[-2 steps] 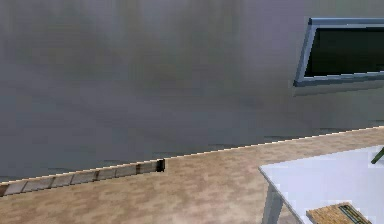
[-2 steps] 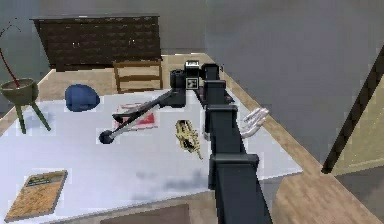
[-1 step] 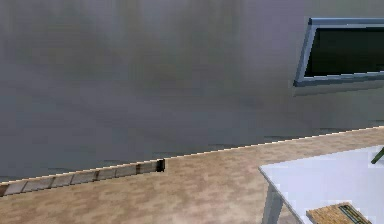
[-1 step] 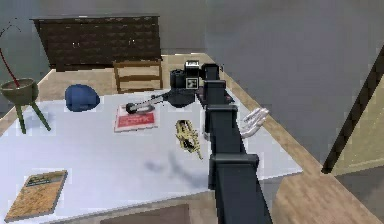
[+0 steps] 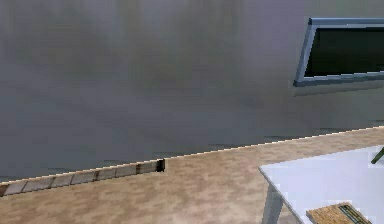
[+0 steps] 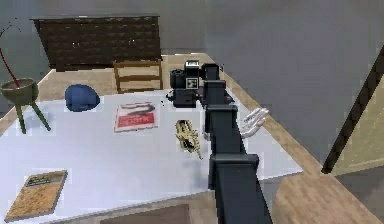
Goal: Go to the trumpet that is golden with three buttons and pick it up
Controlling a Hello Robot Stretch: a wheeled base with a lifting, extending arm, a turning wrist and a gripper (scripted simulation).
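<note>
Mostly unclear: gripper point(image 6: 186, 88) is a dark lump near the table's point(image 6: 100, 160) far edge, so cannot tell whether it holds anything. Trumpet point(image 6: 188, 137), small and golden, lies toward the table's right edge, just beside the arm point(image 6: 226, 150); buttons too small to make out.

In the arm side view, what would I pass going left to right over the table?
Green pot on legs → blue round thing → red-and-white booklet → golden trumpet → the robot's dark arm.
</note>
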